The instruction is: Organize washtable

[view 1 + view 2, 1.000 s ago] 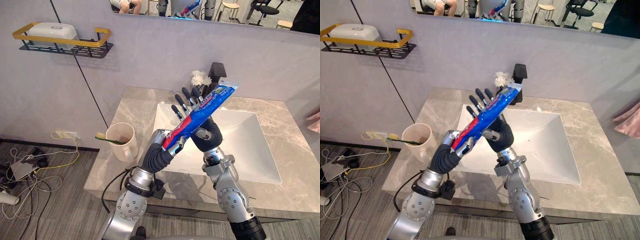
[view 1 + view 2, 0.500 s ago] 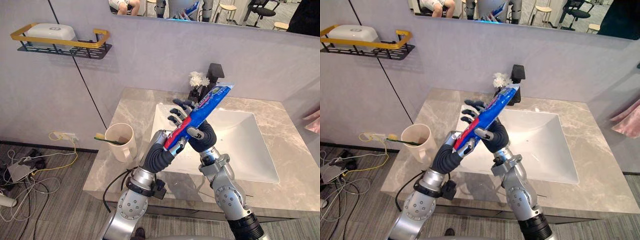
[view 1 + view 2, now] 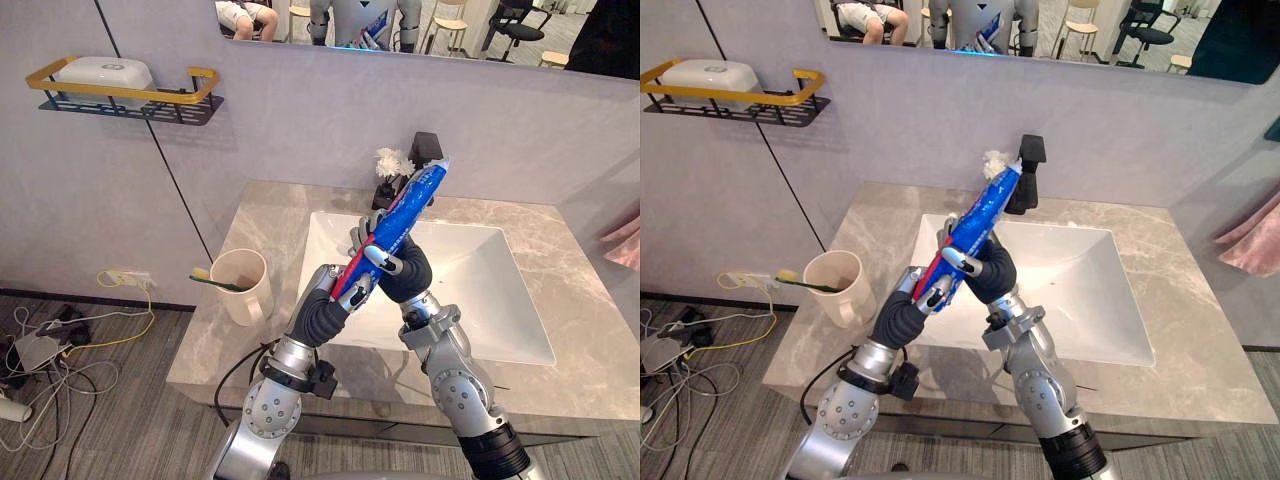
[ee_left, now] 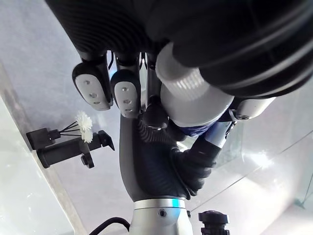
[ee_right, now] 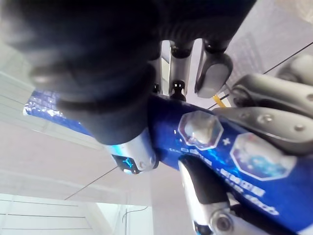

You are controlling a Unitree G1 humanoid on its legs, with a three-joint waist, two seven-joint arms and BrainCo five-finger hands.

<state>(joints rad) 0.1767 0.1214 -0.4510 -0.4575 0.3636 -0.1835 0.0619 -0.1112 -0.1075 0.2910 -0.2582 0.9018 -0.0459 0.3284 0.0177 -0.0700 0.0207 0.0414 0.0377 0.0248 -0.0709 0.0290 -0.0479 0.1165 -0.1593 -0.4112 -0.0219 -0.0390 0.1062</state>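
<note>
Toothpaste tube (image 3: 402,212), blue and red, is held tilted in the air above the white sink (image 3: 480,300). The left hand (image 3: 350,286) curls round its lower end and the right hand (image 3: 398,268) is clamped on its middle. A black faucet (image 3: 425,150) and a white flower (image 3: 392,160) stand behind. A cup (image 3: 243,283) holding a toothbrush (image 3: 215,279) sits on the countertop (image 3: 270,220), left of the sink.

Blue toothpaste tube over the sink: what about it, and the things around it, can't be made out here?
Blue toothpaste tube: in the eye views its lower end is buried in the left hand, its middle wrapped by the right hand.
Same tube, right wrist view: the hand's dark cover and fingers cross it, and it runs off the edge.
Green toothbrush: lower part hidden inside the cream mug.
Black tap: partly covered by the tube's top.
</note>
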